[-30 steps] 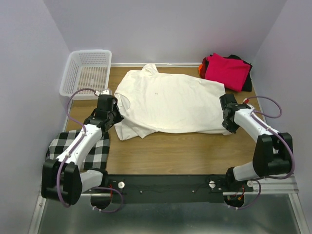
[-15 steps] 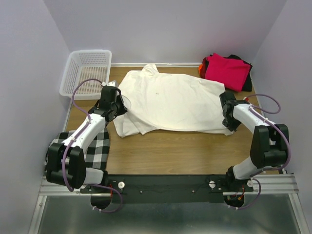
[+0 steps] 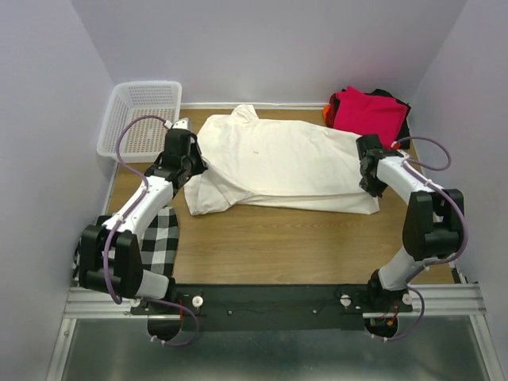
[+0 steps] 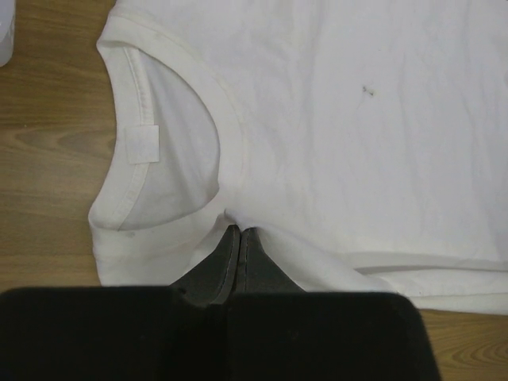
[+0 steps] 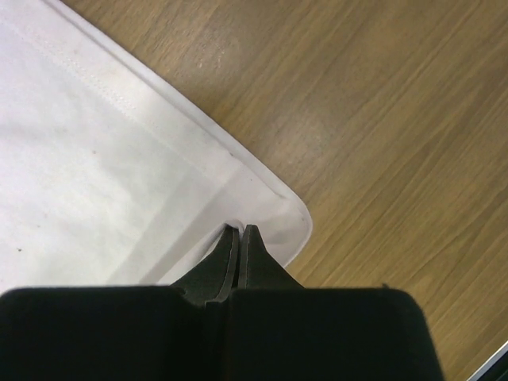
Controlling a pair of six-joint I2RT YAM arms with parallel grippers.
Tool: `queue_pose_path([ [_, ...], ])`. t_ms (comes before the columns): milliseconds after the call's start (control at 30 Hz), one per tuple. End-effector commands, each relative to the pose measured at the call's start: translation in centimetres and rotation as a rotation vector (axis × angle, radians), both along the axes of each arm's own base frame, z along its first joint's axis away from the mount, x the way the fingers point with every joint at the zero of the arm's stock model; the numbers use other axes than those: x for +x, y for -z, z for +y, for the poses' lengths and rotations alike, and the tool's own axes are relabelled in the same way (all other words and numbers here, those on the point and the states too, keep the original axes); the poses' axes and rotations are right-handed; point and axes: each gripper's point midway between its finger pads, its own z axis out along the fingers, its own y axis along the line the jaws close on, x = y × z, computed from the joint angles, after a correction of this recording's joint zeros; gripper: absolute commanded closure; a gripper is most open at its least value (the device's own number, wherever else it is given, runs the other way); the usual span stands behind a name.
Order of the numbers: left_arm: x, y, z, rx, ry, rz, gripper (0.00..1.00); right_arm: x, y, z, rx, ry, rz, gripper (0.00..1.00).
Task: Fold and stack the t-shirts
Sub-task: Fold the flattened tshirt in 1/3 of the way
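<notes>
The cream t-shirt (image 3: 278, 159) lies spread sideways on the counter (image 3: 278, 246), stretched between the two arms, and each arm holds one end of its near side. The left pincer (image 4: 240, 232) is closed on a pinch of cloth right beside the neckband (image 4: 230, 151). The neck opening with its sewn label (image 4: 143, 144) lies just ahead and to the left of the tips, and the chest lies ahead and to the right. The right pincer (image 5: 240, 230) is likewise clamped, its tips biting the cloth just inside the hem corner (image 5: 292, 218), with bare wood ahead and to its right. Gripping both ends of one long edge likely keeps that edge taut and straight, so it can be carried across as a single lengthwise fold. A doubled layer of cloth shows by each set of tips.

Beyond the right pincer, close by it, the folded magenta-red shirt (image 3: 369, 115) sits on a black shirt (image 3: 402, 111) and an orange shirt (image 3: 328, 111). This is presumably the pile the cream one joins. A white mesh basket (image 3: 143, 115) stands beyond the left pincer, and a checked cloth (image 3: 163, 238) lies behind it by the arm.
</notes>
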Motion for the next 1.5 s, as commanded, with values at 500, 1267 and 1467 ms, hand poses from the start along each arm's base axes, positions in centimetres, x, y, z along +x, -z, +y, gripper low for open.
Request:
queue_pose_path([
  [500, 6.6, -1.6, -0.7, 0.069, 0.016, -0.091, 1.00, 3.9, 0.3, -1.3, -0.051, 0.004, -0.021, 0.99],
  [1267, 11.7, 0.7, -5.7, 0.046, 0.200, -0.092, 1.00, 3.0, 2.8, -1.1, -0.027, 0.018, 0.041, 0.99],
  [1467, 12.7, 0.7, -7.3, 0.056, 0.242, -0.116, 1.00, 2.7, 3.3, -1.0, -0.019, 0.018, 0.054, 0.99],
])
